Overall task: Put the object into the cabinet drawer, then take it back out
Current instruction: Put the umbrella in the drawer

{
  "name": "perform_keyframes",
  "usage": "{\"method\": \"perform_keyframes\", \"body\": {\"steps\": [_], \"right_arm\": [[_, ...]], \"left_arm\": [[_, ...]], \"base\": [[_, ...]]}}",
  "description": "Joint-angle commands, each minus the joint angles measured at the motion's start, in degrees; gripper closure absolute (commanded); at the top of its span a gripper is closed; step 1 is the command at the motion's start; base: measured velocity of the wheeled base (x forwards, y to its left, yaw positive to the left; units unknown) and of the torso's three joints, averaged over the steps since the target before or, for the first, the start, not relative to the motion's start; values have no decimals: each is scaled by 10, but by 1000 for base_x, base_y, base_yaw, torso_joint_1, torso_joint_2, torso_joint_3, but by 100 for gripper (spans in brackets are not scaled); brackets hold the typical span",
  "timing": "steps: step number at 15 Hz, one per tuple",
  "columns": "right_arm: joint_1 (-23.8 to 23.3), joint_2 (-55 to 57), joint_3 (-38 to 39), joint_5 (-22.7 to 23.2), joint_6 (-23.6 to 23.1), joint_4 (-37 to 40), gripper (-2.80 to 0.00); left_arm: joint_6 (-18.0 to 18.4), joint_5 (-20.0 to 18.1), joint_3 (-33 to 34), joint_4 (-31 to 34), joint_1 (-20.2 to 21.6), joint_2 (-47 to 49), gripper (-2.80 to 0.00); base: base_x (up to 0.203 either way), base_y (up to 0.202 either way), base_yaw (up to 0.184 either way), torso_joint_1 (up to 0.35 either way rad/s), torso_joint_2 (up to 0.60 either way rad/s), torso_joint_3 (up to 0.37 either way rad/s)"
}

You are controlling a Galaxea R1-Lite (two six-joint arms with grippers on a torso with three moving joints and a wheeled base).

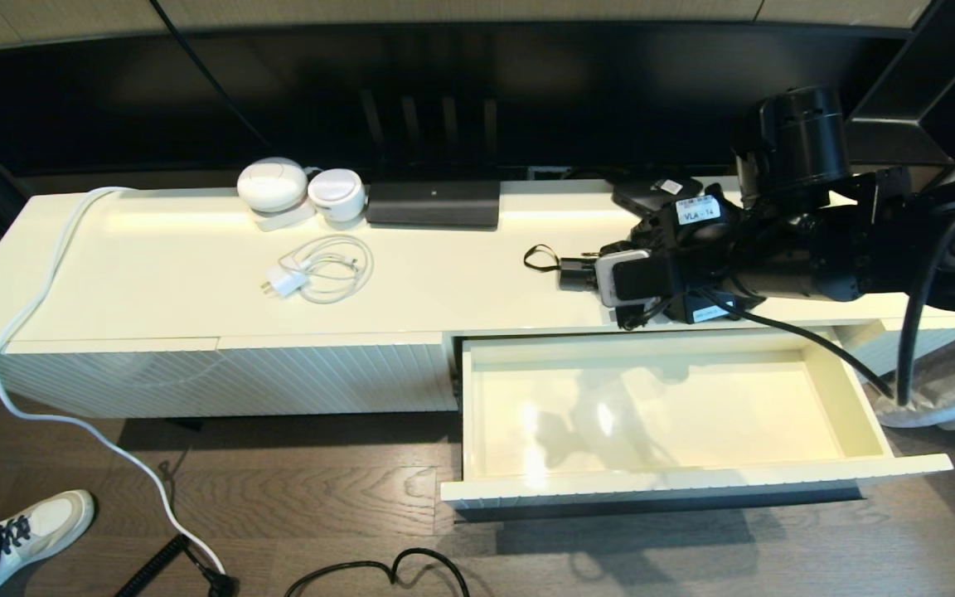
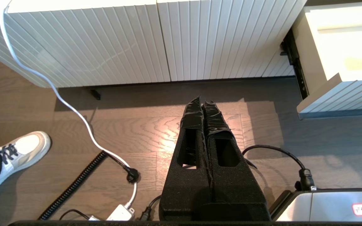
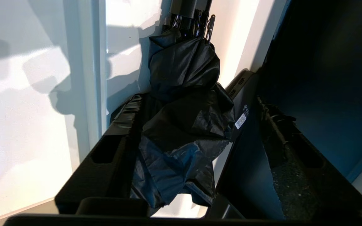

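A long cream cabinet top runs across the room under a dark recess, with wood-plank floor in front of it. On the top sit two white round devices, a long black rectangular device against the back edge, a coiled white charger cable, and a flat black box with a white label partly hidden behind the arm. A white cord trails off the top's left end down to the floor, where a white sneaker shows at the corner.

The cabinet drawer stands pulled out below the right half of the top, its smooth inside bare.

The umbrella lies on the top just behind the drawer opening, its handle and wrist loop pointing toward the robot's left. The right gripper reaches over it with its fingers spread on either side of the wrinkled fabric; one finger seems to touch the fabric, though whether they press it cannot be told.

The left gripper hangs high over the floor in front of the fluted panel, its fingers pressed together with nothing between them.
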Motion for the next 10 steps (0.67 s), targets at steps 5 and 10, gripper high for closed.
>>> {"method": "perform_keyframes", "body": {"steps": [5, 10], "right_arm": [[-33, 65, -47, -4, -6, 0, -280], [-41, 115, -108, -3, -6, 1, -280]], "left_arm": [[0, 0, 1, 0, 0, 1, 0], [0, 0, 1, 0, 0, 1, 0]], "base": [[0, 0, 0, 0, 0, 0], [0, 0, 0, 0, 0, 0]]}}
